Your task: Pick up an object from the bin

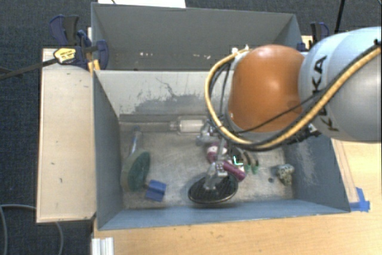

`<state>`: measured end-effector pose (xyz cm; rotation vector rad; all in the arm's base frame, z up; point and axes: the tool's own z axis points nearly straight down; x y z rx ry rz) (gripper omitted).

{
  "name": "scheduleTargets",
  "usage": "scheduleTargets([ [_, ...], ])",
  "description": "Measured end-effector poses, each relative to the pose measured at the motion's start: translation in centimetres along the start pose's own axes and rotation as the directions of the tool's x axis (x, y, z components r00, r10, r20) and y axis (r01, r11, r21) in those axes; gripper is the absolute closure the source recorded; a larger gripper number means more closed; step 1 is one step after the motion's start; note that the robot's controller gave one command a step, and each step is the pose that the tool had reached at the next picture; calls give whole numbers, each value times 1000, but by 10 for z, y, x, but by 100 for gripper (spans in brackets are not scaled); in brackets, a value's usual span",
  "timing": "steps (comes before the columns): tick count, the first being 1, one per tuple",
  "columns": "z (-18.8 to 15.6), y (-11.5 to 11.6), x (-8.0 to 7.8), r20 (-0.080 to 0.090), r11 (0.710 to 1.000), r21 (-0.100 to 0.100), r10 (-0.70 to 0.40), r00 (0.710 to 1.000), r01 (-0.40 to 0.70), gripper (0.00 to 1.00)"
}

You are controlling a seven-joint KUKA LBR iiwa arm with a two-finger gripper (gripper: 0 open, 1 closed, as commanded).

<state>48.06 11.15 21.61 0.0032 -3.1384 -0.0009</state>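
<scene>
Black disc — under pincer (front middle)

Grey arm, orange cover (yellow cable).

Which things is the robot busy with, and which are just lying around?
Busy with: the grey metal bin; the gripper; the flat black round disc under it at the front; the small magenta piece beside it.
Lying about: the dark green oval pad and small blue block at left; the clear plastic tube at the back; the small yellowish lump at right.
</scene>
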Motion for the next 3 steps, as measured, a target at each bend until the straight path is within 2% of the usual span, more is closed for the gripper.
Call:
scheduleTargets([
  [1,144,-52,-5,12,1000,-2,-23,1000,23,0],
  [2,142,-50,-6,17,1000,-3,-20,1000,20,100],
  [3,6,-71,-20,4,917,1,-398,917,398,100],
])
